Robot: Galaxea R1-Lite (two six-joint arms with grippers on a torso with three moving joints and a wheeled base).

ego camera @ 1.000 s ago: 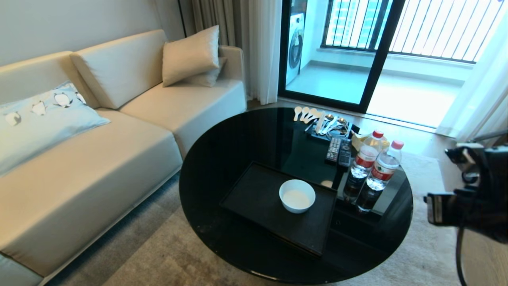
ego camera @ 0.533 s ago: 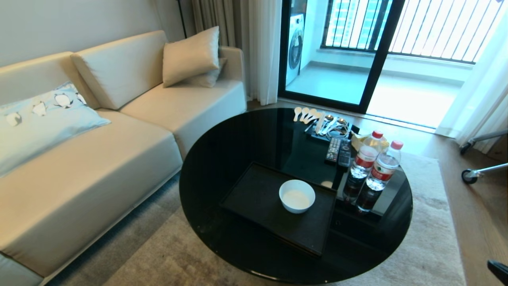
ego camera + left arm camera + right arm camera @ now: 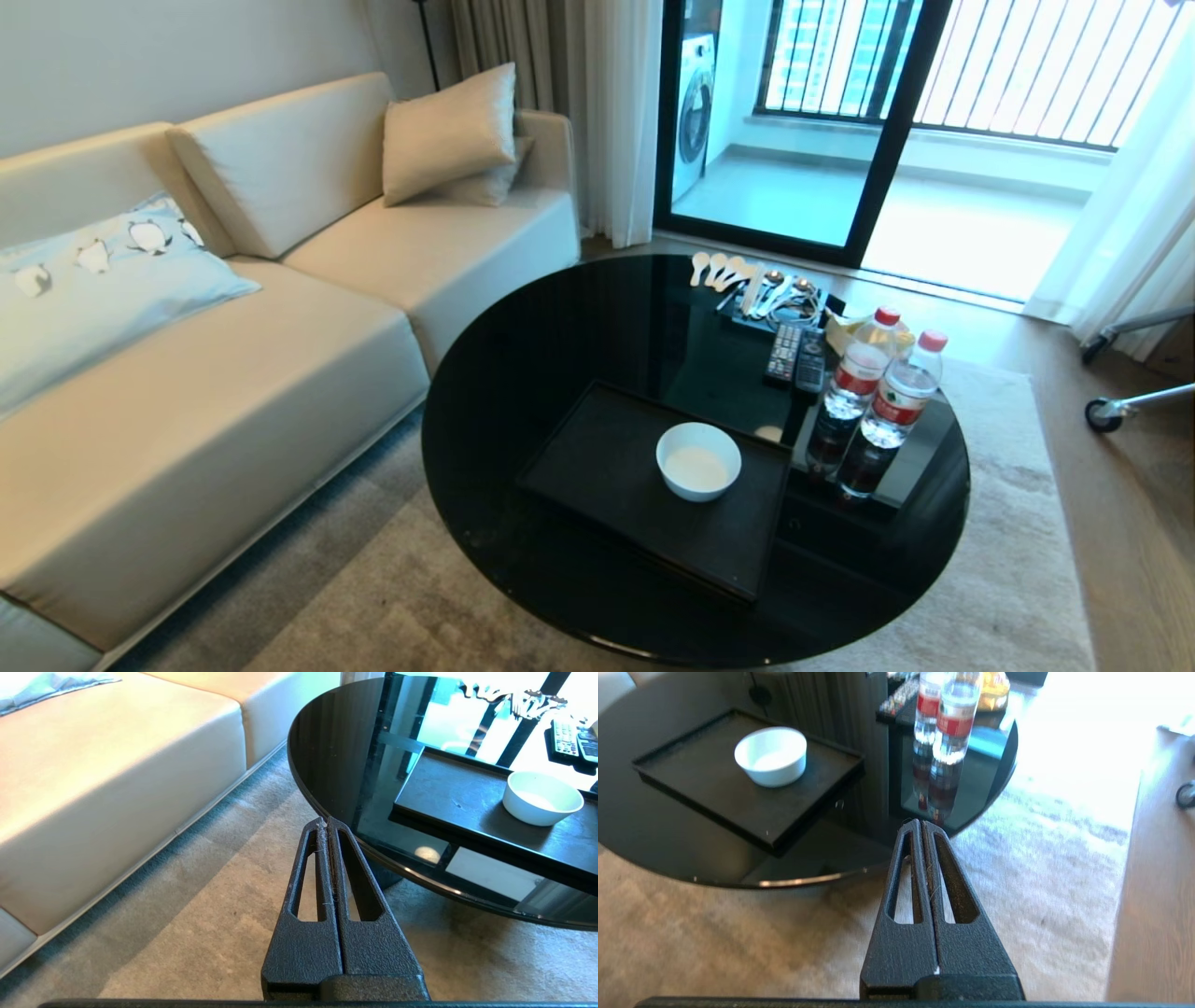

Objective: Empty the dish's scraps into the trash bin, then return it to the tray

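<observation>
The dish (image 3: 698, 461), a small white bowl, stands on the black tray (image 3: 597, 467) on the round glossy black table (image 3: 523, 355); its inside looks plain white. It also shows as the dish (image 3: 542, 797) and the dish (image 3: 771, 755) in the wrist views, on the tray (image 3: 448, 793) and the tray (image 3: 696, 770). The scraps and the trash bin are out of view. My left gripper (image 3: 325, 821) is shut and empty, above table height, short of the table's rim. My right gripper (image 3: 921, 823) is shut and empty, above table height, short of the table's edge. Neither arm shows in the head view.
Two water bottles (image 3: 882, 401), two remote controls (image 3: 795, 355) and several spoons (image 3: 738, 275) stand at the table's far right. A beige sofa (image 3: 233, 308) runs along the left. A wheeled stand leg (image 3: 1116, 411) lies on the floor to the right.
My right arm, raised at the right edge of the head view a second ago, has moved level out of that view. The dish and tray have not moved.
</observation>
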